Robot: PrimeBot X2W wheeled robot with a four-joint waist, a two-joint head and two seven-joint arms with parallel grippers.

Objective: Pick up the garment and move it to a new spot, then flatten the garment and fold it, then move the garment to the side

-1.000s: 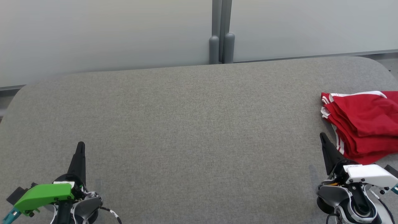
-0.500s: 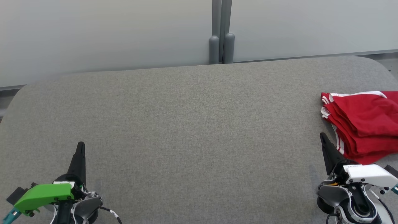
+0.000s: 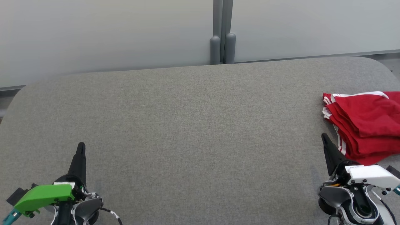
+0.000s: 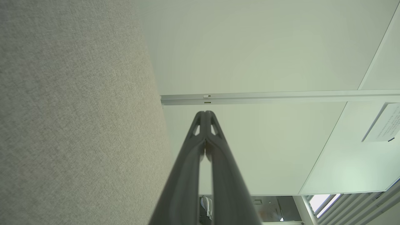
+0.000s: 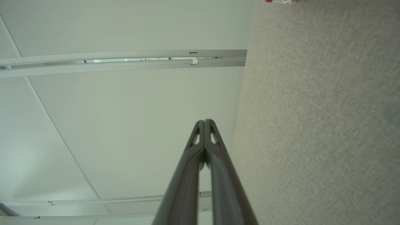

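Nothing has moved in the last second: the red garment (image 3: 365,125) lies heaped at the table's (image 3: 200,125) right edge, just ahead of the right hand (image 3: 325,138) and well apart from the left hand (image 3: 81,146), both pinched together and empty.

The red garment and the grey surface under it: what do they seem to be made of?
Red garment: thin, smooth cloth, probably synthetic sportswear fabric; it lies in soft layered folds with white stripes at the edges.
Grey surface: matte woven textile covering, perhaps upholstery cloth; a fine speckled weave shows.
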